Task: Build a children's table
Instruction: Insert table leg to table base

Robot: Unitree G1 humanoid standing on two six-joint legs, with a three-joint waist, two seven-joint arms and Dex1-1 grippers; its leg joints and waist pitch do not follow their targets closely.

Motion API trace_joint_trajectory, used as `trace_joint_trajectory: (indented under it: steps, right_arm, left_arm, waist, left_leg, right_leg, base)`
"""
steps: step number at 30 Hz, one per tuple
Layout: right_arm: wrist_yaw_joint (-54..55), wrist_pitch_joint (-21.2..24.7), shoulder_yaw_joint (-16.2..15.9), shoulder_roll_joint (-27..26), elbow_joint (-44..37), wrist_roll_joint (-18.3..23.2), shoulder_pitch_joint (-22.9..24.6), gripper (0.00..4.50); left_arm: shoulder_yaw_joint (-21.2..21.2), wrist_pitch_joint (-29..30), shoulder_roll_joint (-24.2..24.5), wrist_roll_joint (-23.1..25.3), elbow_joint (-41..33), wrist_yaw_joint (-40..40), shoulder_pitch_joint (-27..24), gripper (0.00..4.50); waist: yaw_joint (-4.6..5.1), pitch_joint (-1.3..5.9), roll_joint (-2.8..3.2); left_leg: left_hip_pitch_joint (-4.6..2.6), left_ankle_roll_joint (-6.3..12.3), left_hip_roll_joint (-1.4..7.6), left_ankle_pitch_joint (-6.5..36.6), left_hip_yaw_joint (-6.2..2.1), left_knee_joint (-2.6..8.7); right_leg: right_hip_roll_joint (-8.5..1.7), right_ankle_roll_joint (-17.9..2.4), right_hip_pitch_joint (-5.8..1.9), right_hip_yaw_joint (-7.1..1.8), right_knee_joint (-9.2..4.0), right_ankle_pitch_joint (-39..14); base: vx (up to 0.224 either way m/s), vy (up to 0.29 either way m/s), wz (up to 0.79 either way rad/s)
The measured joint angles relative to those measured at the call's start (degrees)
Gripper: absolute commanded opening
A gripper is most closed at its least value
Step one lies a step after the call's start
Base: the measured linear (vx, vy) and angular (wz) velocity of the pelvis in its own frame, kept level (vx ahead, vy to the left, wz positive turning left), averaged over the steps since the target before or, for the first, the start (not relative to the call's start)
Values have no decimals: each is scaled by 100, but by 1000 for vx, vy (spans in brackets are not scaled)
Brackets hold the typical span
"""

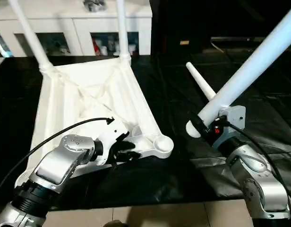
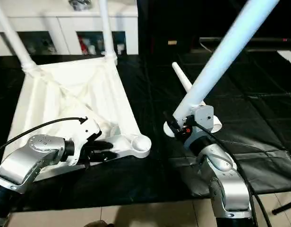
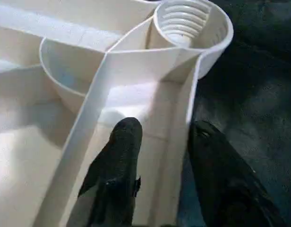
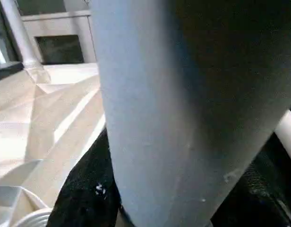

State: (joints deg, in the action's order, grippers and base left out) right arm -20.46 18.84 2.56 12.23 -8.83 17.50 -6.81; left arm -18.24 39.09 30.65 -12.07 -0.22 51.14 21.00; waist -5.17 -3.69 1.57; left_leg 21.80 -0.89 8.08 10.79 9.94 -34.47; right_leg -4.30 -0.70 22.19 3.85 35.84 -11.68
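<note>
The white tabletop [image 1: 89, 94] lies upside down on the black mat, ribs up. Two white legs [image 1: 29, 35] [image 1: 122, 28] stand in its far corner sockets. The near right corner socket [image 1: 162, 143] is empty, and its threads show in the left wrist view [image 3: 183, 19]. My left gripper [image 1: 129, 150] straddles the rim just short of that socket: one finger [image 3: 126, 142] sits in the channel inside the rim wall, the other outside, with a gap left. My right gripper [image 1: 204, 125] is shut on the thick end of a third leg [image 1: 249, 71], which slants up to the right.
Another loose leg [image 1: 202, 82] lies on the mat [image 1: 174, 94] behind my right gripper. A white cabinet [image 1: 74, 23] stands along the back. A black cable [image 1: 55, 135] arcs over my left forearm. Pale floor tiles [image 1: 159, 215] run along the near edge.
</note>
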Motion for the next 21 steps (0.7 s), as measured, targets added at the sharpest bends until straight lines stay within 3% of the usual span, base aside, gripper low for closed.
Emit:
trace_joint_trajectory:
  steps: [4, 6, 10, 11, 14, 15, 21]
  right_arm:
    - [-32, -31, -1, 0, 0, -5, 0, 193]
    - [-98, -39, -21, -2, 0, -3, 0, 193]
    - [-115, -145, -45, -51, 1, -22, 0, 193]
    - [-129, -167, -68, -39, 0, -26, 0, 193]
    - [-116, -478, -117, -27, 33, -219, 0, 193]
    - [-111, -516, -124, -27, 36, -234, -1, 193]
    - [-364, -85, -188, 200, 36, -137, -9, 193]
  left_arm:
    - [-14, 34, 49, 5, 0, 57, 0, 147]
    - [-46, 46, 76, 55, 0, 87, 2, 115]
    - [-94, 45, 97, 76, 0, 114, 40, 108]
    - [-132, 43, 118, 101, 0, 131, 68, 79]
    - [-216, -42, 140, 120, 73, 209, 148, 67]
    - [-217, -80, 131, 121, 118, 209, 162, 39]
    - [-224, -295, -4, 212, 539, 227, 381, 6]
  waist:
    - [-3, 0, 0]
    - [-3, 0, 0]
    - [-6, 0, 0]
    - [-8, 0, 0]
    - [-10, 1, 1]
    - [-8, 1, 0]
    - [10, 0, 3]
  left_leg:
    - [-8, -4, 0, -3, 0, 0]
    - [-8, -5, 0, -4, 0, 0]
    - [-8, -12, 0, -8, 0, 1]
    - [-7, -12, 0, -9, 0, 1]
    - [5, -11, 0, -9, 0, 0]
    - [5, -11, 0, -9, 0, 0]
    - [4, -11, 0, -9, 0, -1]
  right_leg:
    - [-1, 18, -8, -2, -1, -1]
    - [-1, 16, -8, -2, 0, 5]
    - [-1, -5, -8, -1, 1, 20]
    - [-1, -4, -8, -1, 1, 19]
    - [-1, -2, -2, -1, -2, 18]
    - [-1, -2, -2, -1, -3, 18]
    - [-1, -5, -3, -2, -2, 21]
  base:
    - [0, 0, 0]
    - [0, 0, 0]
    - [0, 0, 0]
    - [0, 0, 0]
    - [0, 0, 0]
    - [0, 0, 0]
    - [0, 0, 0]
